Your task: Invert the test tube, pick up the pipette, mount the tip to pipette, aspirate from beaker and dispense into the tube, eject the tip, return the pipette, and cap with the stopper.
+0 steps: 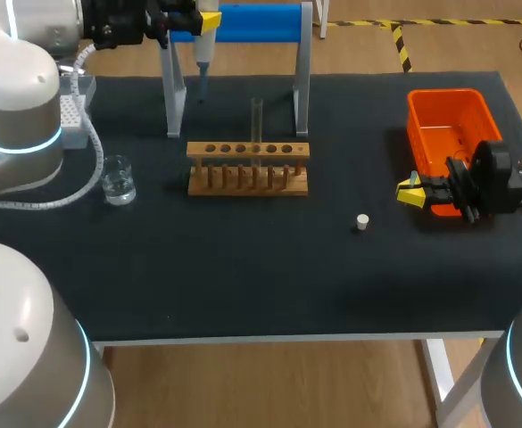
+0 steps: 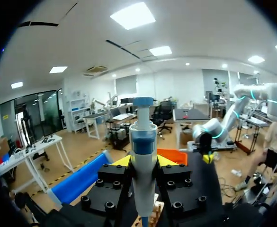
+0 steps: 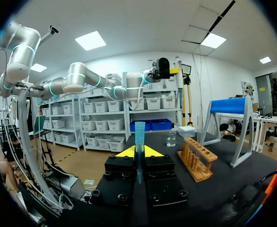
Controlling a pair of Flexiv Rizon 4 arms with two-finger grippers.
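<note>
As seen from the head view, have left gripper (image 1: pixel 205 20) at far left, beside the blue bar of the stand (image 1: pixel 252 22), clamped on the pipette (image 1: pixel 203 55) from both sides. Confirm in left wrist view: yellow fingertips (image 2: pixel 121 161) pressed against the pipette body, narrow end down. Have right gripper (image 1: pixel 412 191) at right, by the near-left corner of the orange bin (image 1: pixel 439 111), pinching a blue pipette tip (image 3: pixel 139 142) between its pads; see it standing upright there in right wrist view. See test tube (image 1: pixel 256 125) upright in the wooden rack (image 1: pixel 247 189) at mid-table, just near of the stand. See beaker (image 1: pixel 118 181) left of the rack, tip box (image 1: pixel 71 111) farther left and far of it. See stopper (image 1: pixel 361 222) alone on the black table (image 1: pixel 243 285), near-right of the rack, apart from both grippers.
</note>
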